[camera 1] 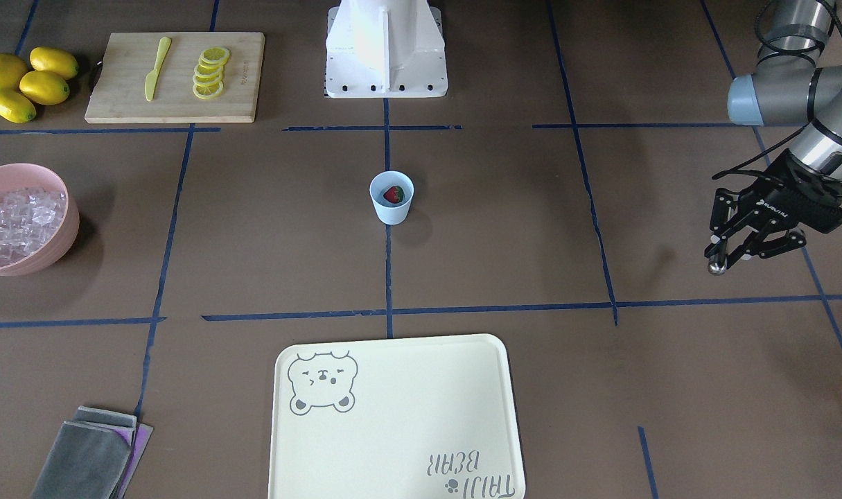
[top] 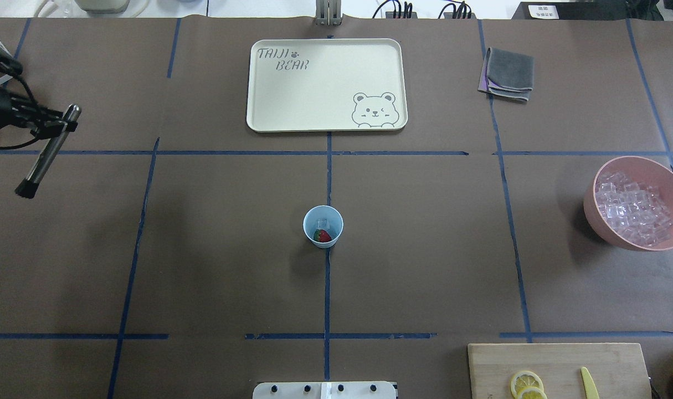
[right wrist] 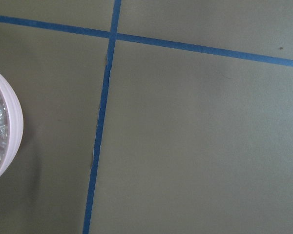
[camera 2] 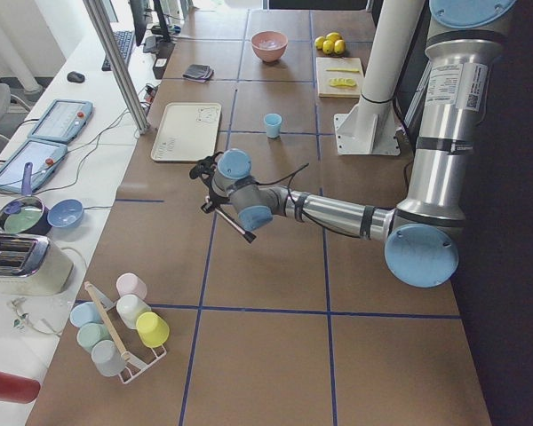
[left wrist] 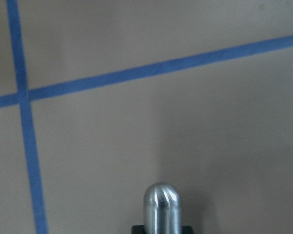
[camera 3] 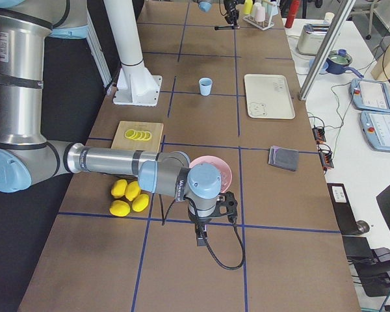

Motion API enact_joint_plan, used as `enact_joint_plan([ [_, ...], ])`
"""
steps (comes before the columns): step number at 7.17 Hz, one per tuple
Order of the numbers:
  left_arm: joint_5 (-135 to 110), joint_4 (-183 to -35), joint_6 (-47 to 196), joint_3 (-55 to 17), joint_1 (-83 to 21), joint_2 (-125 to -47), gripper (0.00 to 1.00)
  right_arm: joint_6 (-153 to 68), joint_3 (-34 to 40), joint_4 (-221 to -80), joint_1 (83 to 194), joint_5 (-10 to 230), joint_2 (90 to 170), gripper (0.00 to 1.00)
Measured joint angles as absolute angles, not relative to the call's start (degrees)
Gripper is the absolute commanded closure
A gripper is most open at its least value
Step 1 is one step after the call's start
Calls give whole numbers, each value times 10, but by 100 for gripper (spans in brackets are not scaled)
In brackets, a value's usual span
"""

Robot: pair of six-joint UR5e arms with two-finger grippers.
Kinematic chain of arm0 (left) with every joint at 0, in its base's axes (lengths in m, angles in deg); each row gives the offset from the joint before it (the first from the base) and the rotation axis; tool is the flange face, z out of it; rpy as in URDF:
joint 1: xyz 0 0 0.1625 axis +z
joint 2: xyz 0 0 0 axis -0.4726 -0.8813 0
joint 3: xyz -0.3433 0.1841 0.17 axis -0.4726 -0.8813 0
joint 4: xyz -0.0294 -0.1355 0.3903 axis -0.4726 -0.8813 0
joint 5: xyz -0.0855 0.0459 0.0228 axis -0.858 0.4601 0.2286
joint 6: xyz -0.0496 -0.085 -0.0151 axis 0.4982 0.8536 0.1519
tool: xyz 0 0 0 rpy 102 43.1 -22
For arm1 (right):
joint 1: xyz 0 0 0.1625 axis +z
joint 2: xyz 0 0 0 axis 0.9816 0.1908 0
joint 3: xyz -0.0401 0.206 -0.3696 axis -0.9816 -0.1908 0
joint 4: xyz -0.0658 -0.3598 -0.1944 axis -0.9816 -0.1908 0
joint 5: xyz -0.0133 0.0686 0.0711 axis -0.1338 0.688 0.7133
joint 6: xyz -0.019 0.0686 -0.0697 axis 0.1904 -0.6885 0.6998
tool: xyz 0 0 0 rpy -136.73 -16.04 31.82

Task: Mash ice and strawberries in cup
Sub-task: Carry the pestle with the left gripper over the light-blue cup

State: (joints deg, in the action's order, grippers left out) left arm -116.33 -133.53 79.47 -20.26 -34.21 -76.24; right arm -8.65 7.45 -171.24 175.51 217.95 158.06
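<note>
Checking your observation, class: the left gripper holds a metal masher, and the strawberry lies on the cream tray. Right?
No. The left gripper does hold the metal masher, but the strawberry lies in the blue cup, as the front-facing view shows.

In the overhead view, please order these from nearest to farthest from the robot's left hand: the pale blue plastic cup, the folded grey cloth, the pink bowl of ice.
1. Pale blue plastic cup, table centre, nearest the left hand, which grips a metal rod.
2. Folded grey cloth, far right part.
3. Pink round bowl of ice, right edge.
</note>
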Motion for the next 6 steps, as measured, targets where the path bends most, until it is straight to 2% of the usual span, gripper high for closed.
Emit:
enact_joint_plan([
  [4,-1150,-1501,824,-199,-224,-907,98,-87,74,-1712,1755,2179,1580,1],
  [6,-1053,-1611,824,-199,-152,-961,97,-87,73,-1712,1755,2179,1578,1],
])
